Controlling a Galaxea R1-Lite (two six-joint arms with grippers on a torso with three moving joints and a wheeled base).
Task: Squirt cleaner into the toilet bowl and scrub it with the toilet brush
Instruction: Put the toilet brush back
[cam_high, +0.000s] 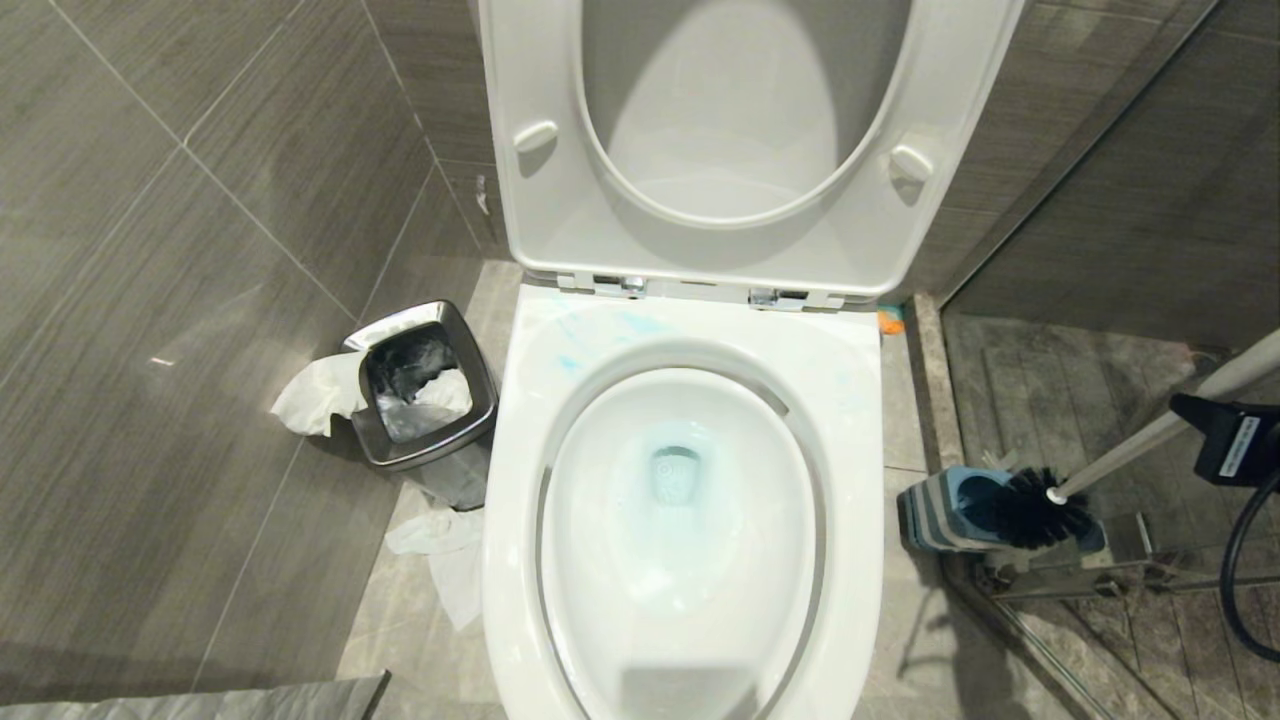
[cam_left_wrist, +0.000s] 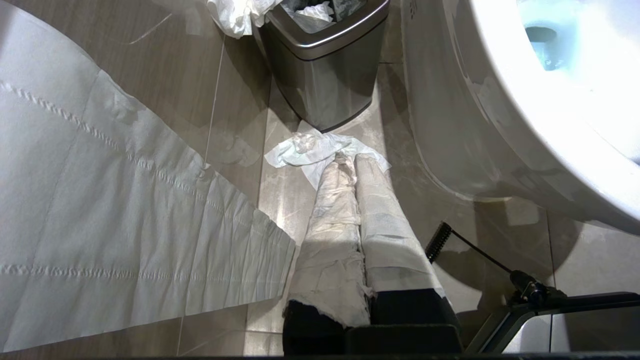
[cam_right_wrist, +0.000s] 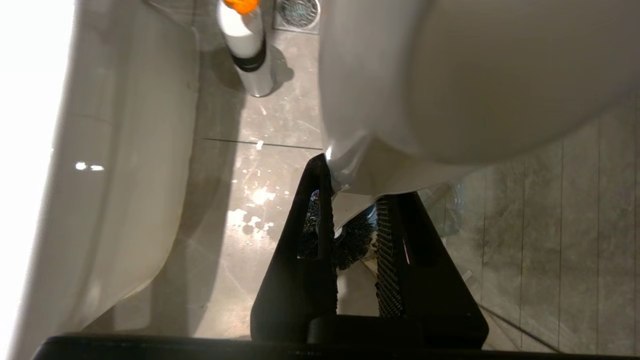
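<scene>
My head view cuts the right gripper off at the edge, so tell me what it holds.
Observer: In the right wrist view the right gripper is shut on the long white curved plastic handle of the slim toilet brush.
Operator: Report the left gripper.
Observer: The left wrist view shows the left gripper shut, wrapped in white tissue paper, over the floor by the small square chrome waste bin.
Operator: Identify the orange spot by the hinge.
Observer: It is the cap of a white bottle that stands on the floor beside the large glossy white ceramic toilet bowl.
</scene>
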